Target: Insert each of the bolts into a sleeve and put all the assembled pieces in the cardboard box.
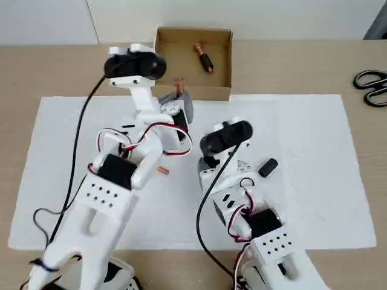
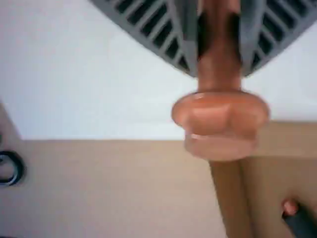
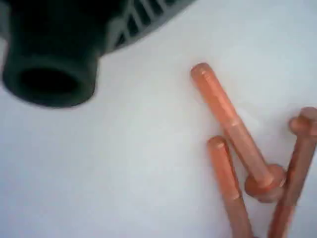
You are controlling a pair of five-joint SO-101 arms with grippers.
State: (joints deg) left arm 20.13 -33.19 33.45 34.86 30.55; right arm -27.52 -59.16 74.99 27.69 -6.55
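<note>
Gripping a bolt (image 2: 220, 119) by the shank in the left pincer (image 2: 219, 34), head end poking clear of the jaws, just on the near side of the cardboard box (image 1: 193, 92). Clamped in the right pincer (image 3: 74, 34): a dark sleeve (image 3: 49, 74), bore open, held over the white sheet (image 1: 302, 151) beside three loose bolts (image 3: 233, 124). In the box: one assembled piece (image 1: 204, 58). On the sheet, right of the right arm: a spare sleeve (image 1: 268, 167).

Judging the step as mating bolt to sleeve, the two apart for now.

Suggest:
- Bring them together over the sheet, not over the box edge, to keep any drop recoverable.
- Line up the axes before closing the gap; lead with the shank tip, not the head.
- Free tip length past the jaws: cannot tell. Check, regrip if short.
- Push slowly, keep the sleeve grip firm, stop at the head.
- Release over the box only once seated.
</note>
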